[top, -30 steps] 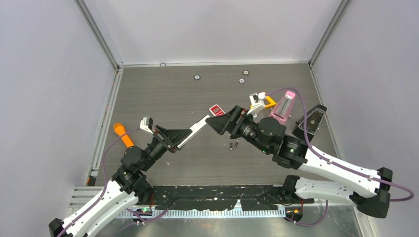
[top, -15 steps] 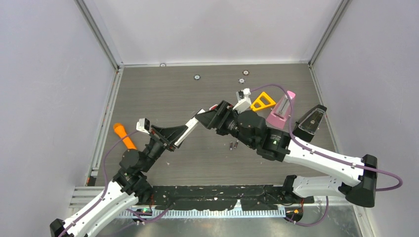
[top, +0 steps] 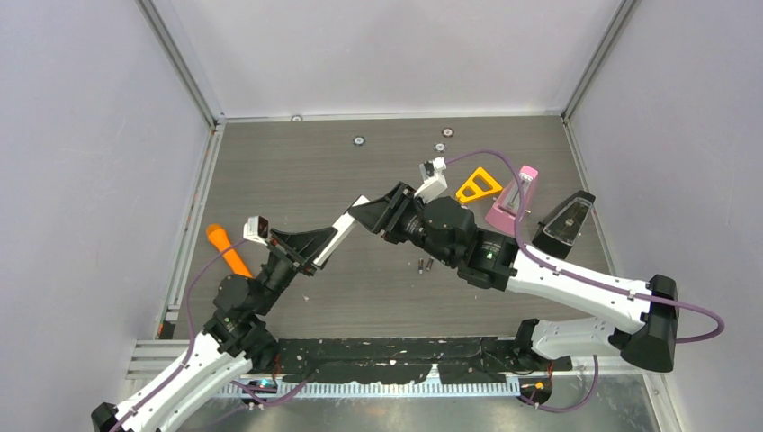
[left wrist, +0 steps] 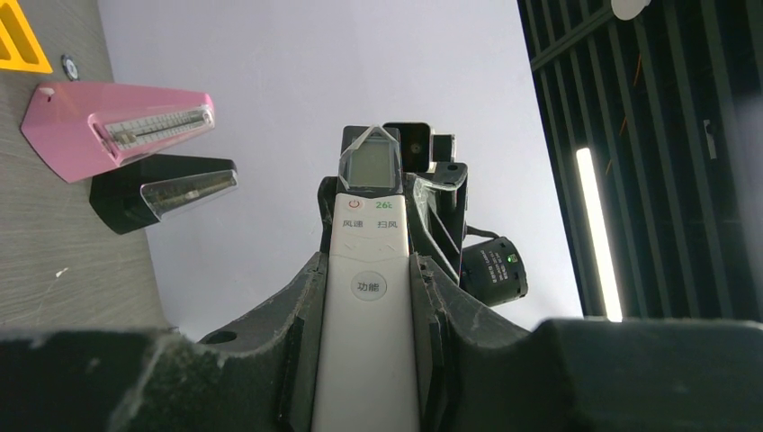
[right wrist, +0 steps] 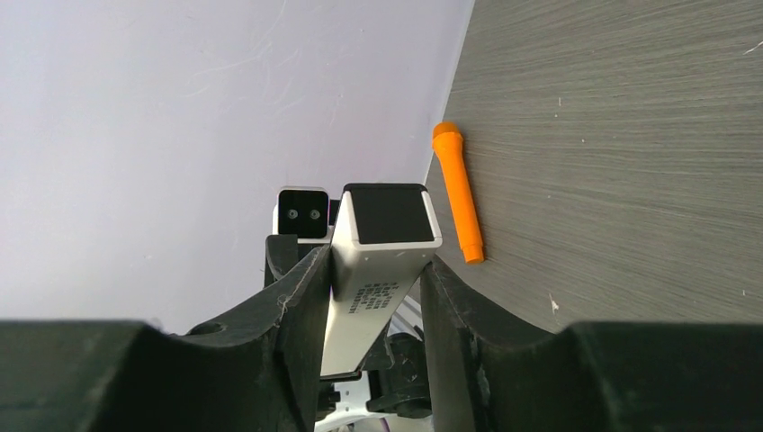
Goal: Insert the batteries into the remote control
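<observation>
A white remote control (top: 342, 229) is held off the table, slanting between the two arms. My left gripper (top: 310, 252) is shut on its lower body; the left wrist view shows the remote control (left wrist: 367, 297), button face up, pinched between both jaws of the left gripper (left wrist: 367, 261). My right gripper (top: 371, 211) is shut on the remote's far end. In the right wrist view that dark end face of the remote control (right wrist: 385, 216) sits between the fingers of the right gripper (right wrist: 376, 256), touching both. Two dark batteries (top: 425, 264) lie side by side on the table below the right arm.
An orange cone-ended stick (top: 225, 249) lies at the left, near the wall. A yellow triangle (top: 477, 186), a pink metronome (top: 513, 200) and a black metronome (top: 565, 220) stand at the right. Round fixings (top: 358, 140) dot the table's far edge.
The right arm has swung left to the remote's far end and its jaws have closed onto it. The left arm, still gripping the remote, has shifted slightly left.
</observation>
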Robot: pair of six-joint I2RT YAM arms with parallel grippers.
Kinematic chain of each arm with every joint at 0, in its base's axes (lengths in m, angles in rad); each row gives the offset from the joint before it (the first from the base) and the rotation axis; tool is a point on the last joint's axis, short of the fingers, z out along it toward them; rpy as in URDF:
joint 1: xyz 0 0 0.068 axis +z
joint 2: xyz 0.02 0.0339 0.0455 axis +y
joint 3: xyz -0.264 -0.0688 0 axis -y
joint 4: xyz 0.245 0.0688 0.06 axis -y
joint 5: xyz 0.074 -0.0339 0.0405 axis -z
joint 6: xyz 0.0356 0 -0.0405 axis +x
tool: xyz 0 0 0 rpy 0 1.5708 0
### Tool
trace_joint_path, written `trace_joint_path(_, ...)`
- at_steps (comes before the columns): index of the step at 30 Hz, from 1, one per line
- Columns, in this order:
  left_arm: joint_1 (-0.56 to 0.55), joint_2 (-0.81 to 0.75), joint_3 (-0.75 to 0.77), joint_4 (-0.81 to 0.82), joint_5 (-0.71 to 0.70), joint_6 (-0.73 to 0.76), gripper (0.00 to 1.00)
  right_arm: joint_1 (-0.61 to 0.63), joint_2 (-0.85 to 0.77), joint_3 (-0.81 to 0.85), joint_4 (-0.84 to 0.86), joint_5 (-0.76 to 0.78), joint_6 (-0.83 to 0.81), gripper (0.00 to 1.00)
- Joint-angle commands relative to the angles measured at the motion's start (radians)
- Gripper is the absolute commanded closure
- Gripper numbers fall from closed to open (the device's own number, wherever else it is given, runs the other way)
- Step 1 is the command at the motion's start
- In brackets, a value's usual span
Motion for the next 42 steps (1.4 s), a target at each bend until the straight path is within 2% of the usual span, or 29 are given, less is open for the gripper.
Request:
trace_joint_path(1, -0.002, -0.006, 0.01, 0.043, 0.033, 0.025, 0.8, -0.001, 0.011, 0.038, 0.074, 0.0, -0.028, 0.78)
trace_joint_path(2, -0.002, -0.006, 0.009, 0.044, 0.038, 0.028, 0.75, -0.001, 0.011, 0.037, 0.078, -0.002, -0.03, 0.8)
trace_joint_path(5, -0.002, -0.014, 0.009, 0.036, 0.038, 0.05, 0.46, -0.008, 0.0, 0.034, 0.089, -0.009, -0.051, 0.84)
trace_joint_path(7, -0.001, -0.029, 0.01, 0.015, 0.038, 0.079, 0.31, -0.02, -0.015, 0.034, 0.088, -0.021, -0.073, 0.86)
trace_joint_path(13, 0.0, -0.099, 0.033, -0.105, 0.037, 0.261, 0.08, -0.097, -0.076, 0.057, 0.017, -0.158, -0.179, 0.88)
trace_joint_path(16, 0.0, -0.118, 0.086, -0.213, 0.061, 0.406, 0.02, -0.148, -0.104, 0.084, -0.039, -0.29, -0.272, 0.88)
trace_joint_path(22, 0.001, -0.047, 0.302, -0.464, 0.156, 0.75, 0.0, -0.209, -0.103, 0.175, -0.156, -0.584, -0.476, 0.87)
trace_joint_path(26, 0.002, 0.065, 0.431, -0.551, 0.29, 0.881, 0.01, -0.217, -0.064, 0.225, -0.228, -0.762, -0.574, 0.85)
trace_joint_path(30, 0.004, 0.228, 0.498, -0.508, 0.586, 0.942, 0.06, -0.218, -0.029, 0.27, -0.312, -0.882, -0.67, 0.85)
trace_joint_path(33, 0.006, 0.317, 0.514, -0.475, 0.733, 0.956, 0.11, -0.218, 0.0, 0.33, -0.394, -0.906, -0.746, 0.85)
trace_joint_path(38, 0.007, 0.372, 0.466, -0.4, 0.803, 0.979, 0.17, -0.22, 0.029, 0.369, -0.484, -0.909, -0.803, 0.85)
trace_joint_path(40, 0.01, 0.382, 0.444, -0.364, 0.823, 0.977, 0.25, -0.223, 0.036, 0.365, -0.489, -0.921, -0.811, 0.85)
trace_joint_path(42, 0.015, 0.391, 0.429, -0.325, 0.84, 0.972, 0.37, -0.226, 0.043, 0.362, -0.489, -0.931, -0.817, 0.85)
